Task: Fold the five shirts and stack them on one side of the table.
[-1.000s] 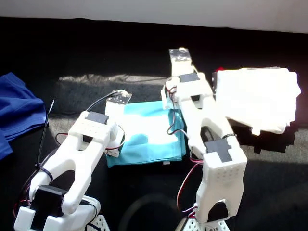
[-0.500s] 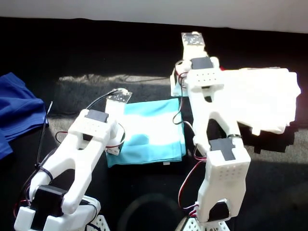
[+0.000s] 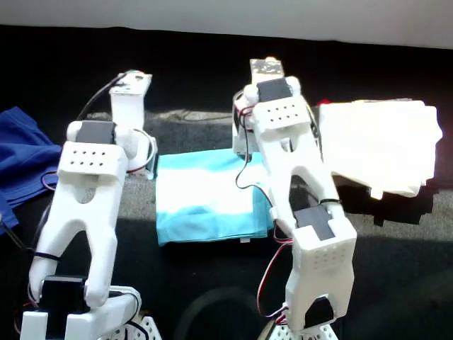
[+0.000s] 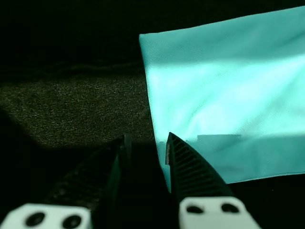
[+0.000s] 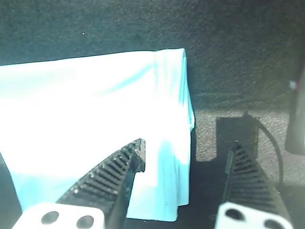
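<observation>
The folded teal shirt lies flat on the table between the two arms. The left arm rears up beside the shirt's left edge, with the left gripper only narrowly parted and holding nothing. The right arm leans over the far right corner, with the right gripper spread wide astride that edge.

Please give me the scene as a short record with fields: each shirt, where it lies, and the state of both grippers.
folded shirt: teal shirt, flat, in the middle of the table, between the arms
loose shirt: blue shirt, crumpled, at the table's left side
stack: white pile, at the right side; number of shirts cannot be told
left gripper: slightly open, empty, over the teal shirt's edge
right gripper: wide open, empty, over the teal shirt's opposite edge
</observation>
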Tool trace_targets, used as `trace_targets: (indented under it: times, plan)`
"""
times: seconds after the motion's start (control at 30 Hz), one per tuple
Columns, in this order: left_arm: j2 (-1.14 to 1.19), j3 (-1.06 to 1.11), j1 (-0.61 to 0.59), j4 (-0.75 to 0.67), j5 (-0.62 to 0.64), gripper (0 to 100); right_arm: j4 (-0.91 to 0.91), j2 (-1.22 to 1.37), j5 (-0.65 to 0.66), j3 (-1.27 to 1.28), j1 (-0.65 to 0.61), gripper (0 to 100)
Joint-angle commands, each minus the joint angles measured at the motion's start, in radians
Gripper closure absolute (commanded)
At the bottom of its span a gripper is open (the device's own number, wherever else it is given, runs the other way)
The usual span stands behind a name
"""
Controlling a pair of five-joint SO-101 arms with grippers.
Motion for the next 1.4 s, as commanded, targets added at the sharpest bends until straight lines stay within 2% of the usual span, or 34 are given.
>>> trace_targets:
  times: [0.0, 0.27, 0.5, 0.7, 0.77, 0.87, 0.9, 0.97, 1.17, 1.37]
  plan:
    - [-0.030, -0.038, -0.093, 0.009, 0.005, 87, -0.012, 0.012, -0.066, -0.045, -0.041, 72.8]
    - [-0.033, -0.012, -0.289, 0.005, 0.000, 86, -0.047, 0.157, -0.118, -0.050, -0.031, 72.8]
    - [-0.033, -0.012, -0.358, 0.009, -0.066, 87, -0.097, 0.275, -0.115, -0.054, -0.030, 72.8]
    - [-0.033, -0.012, -0.415, 0.009, -0.071, 87, -0.104, 0.395, -0.121, -0.054, -0.025, 72.9]
    - [-0.033, -0.012, -0.421, 0.009, -0.071, 87, -0.102, 0.424, -0.117, -0.054, -0.025, 76.9]
    - [-0.033, -0.012, -0.421, 0.009, -0.071, 87, -0.102, 0.443, -0.117, -0.054, -0.018, 96.2]
    - [-0.033, -0.012, -0.421, 0.009, -0.071, 87, -0.101, 0.441, -0.115, -0.054, -0.008, 99.8]
    - [-0.033, -0.012, -0.421, 0.009, -0.071, 87, -0.101, 0.435, -0.109, -0.058, 0.008, 99.1]
    - [-0.033, -0.010, -0.421, 0.009, -0.071, 87, -0.012, 0.292, 0.049, -0.150, 0.039, 99.2]
    - [-0.028, -0.010, -0.421, 0.005, -0.071, 87, 0.099, 0.064, 0.276, -0.298, 0.088, 99.2]
